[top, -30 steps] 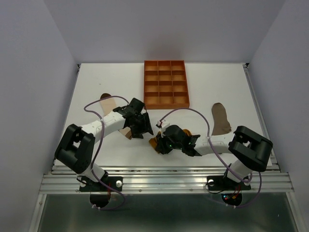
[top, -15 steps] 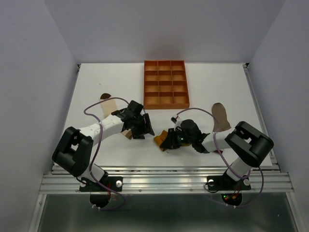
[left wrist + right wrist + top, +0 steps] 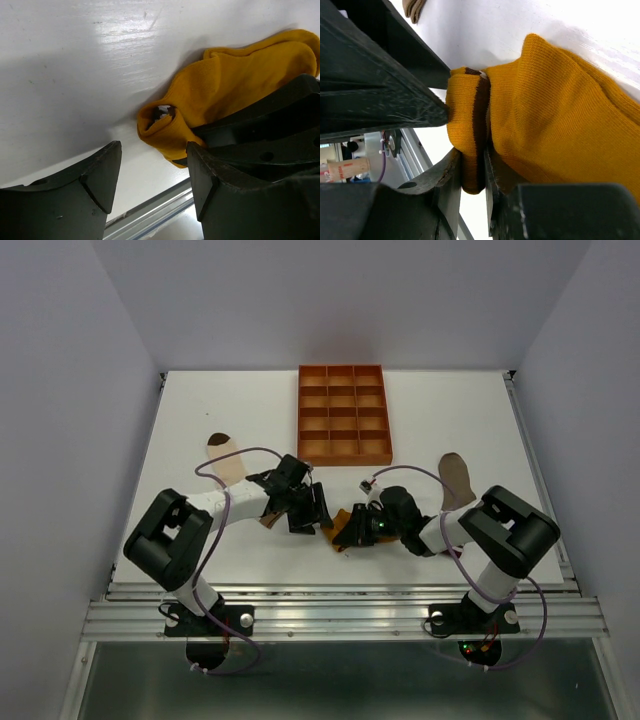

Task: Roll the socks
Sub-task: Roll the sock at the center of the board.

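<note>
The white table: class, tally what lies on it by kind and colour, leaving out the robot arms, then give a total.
mustard-yellow fabric sock: 1
taupe-brown fabric sock: 1
cream fabric sock with brown toe: 1
orange gridded tray: 1
Total: 4

From above I catch only slivers of yellow sock [image 3: 338, 540] under the right gripper [image 3: 352, 530]; left arm [image 3: 235, 502] hides the cream sock [image 3: 226, 456] mid-length.
</note>
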